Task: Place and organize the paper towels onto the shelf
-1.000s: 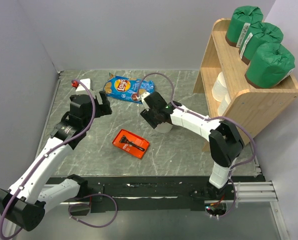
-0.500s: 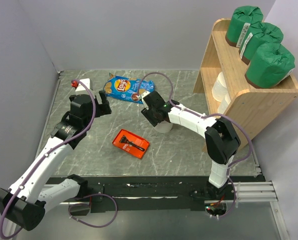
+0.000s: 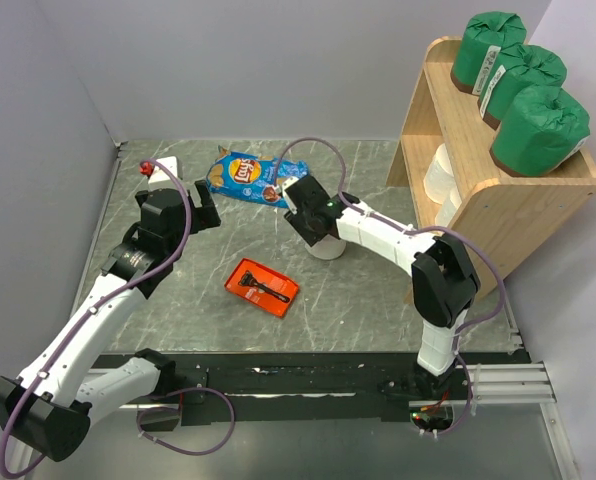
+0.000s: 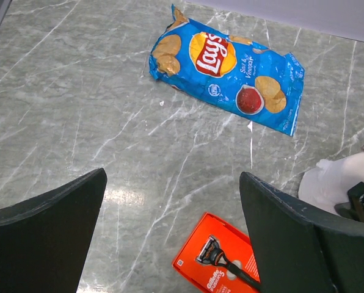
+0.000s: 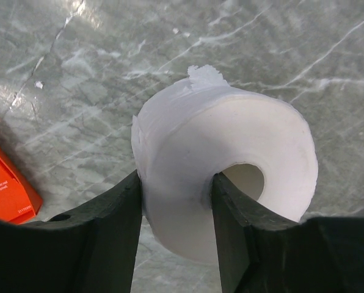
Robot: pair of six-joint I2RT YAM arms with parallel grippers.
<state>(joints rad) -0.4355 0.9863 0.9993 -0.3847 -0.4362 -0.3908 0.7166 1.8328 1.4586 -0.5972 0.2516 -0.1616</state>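
Three green-wrapped paper towel rolls (image 3: 523, 75) stand on the top level of the wooden shelf (image 3: 518, 205). Two bare white rolls (image 3: 441, 172) sit on its lower level. A third white roll (image 3: 327, 247) is on the table mid-scene. My right gripper (image 3: 316, 228) is shut on this roll, one finger on the outer wall and one finger in the hollow core, as the right wrist view shows (image 5: 176, 183). The roll (image 5: 243, 152) sits on or just above the marble. My left gripper (image 3: 206, 203) is open and empty over the table (image 4: 173, 177).
A blue chip bag (image 3: 246, 177) lies at the back of the table, also in the left wrist view (image 4: 228, 67). A flat red tray holding a razor (image 3: 264, 286) lies in the middle left. A small white and red item (image 3: 158, 167) sits at the far left.
My right wrist has shifted slightly toward the far side while gripping the white roll. The left gripper has stayed in place.
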